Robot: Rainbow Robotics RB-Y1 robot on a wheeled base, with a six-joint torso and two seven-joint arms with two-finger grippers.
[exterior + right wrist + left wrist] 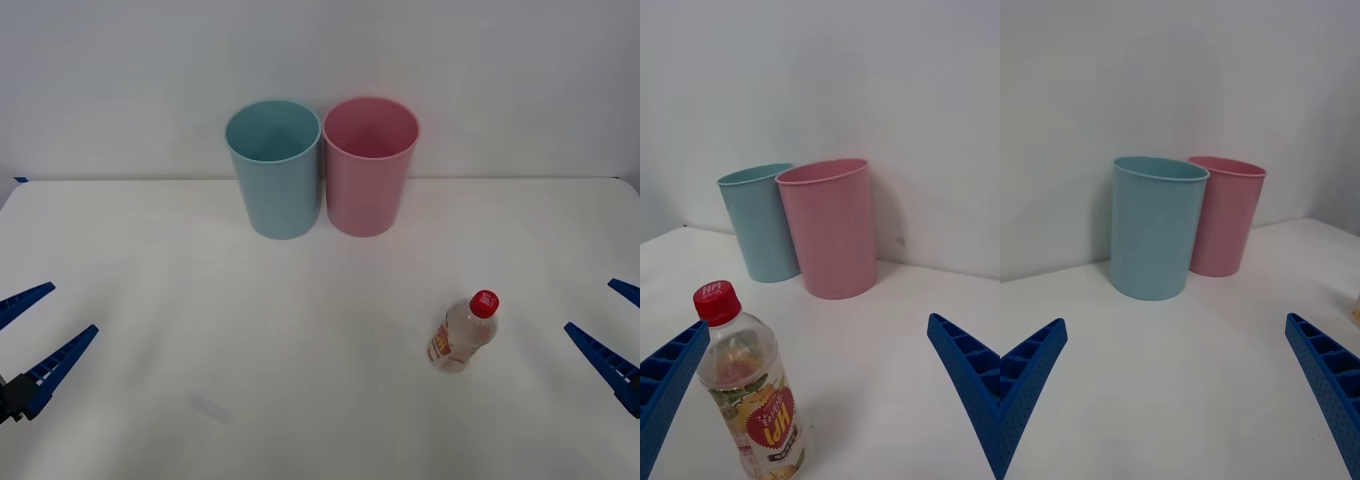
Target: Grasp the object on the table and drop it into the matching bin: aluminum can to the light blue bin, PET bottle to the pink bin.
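Here the bottle [463, 334] stands upright on the table [300, 400], right of centre and well in front of the bins. The blue bin [274, 168] and pink bin [369, 165] stand side by side at the back by the wall, nearly touching. Nothing lies between bottle and bins. The right gripper [612, 335] hangs just right of the bottle, jaws spread wide, holding nothing. The left gripper [38, 330] waits at the left edge, likewise spread and empty.

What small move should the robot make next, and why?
Probably the right gripper should move toward the PET bottle with its fingers kept open. The bottle stands upright on the table on the robot's right, ungrasped, and that gripper is the nearer one. The left gripper waits open at the far side.
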